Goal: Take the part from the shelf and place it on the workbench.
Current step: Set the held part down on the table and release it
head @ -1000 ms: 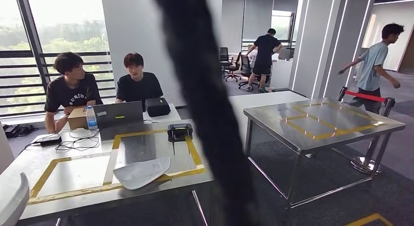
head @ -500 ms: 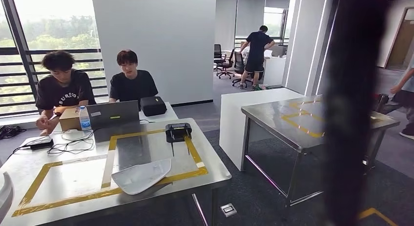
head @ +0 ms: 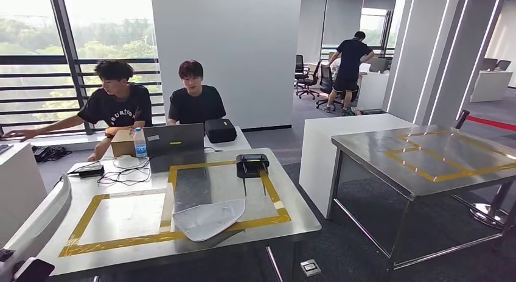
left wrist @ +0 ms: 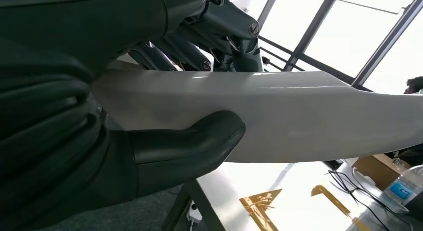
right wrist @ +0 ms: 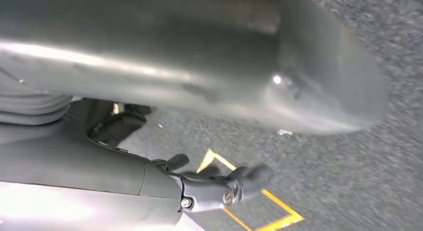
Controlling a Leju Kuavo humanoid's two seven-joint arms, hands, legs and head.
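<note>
We held the white part (left wrist: 299,116) clamped in our left hand (left wrist: 164,151); right hand's (right wrist: 219,186) grip we could not tell. Bench (head: 292,216) near; placing remained.

The scene is viewed by the head camera from high up, forward and slightly down, with the taped workbench (head: 152,190) near and a second steel table (head: 426,160) farther right; the left hand (left wrist: 164,151) and a pale panel (left wrist: 299,116) are seen at close range from the left wrist, the same workbench and windows being shared beyond; grey floor with yellow tape (right wrist: 259,211) is faced closely by the right wrist camera.
</note>
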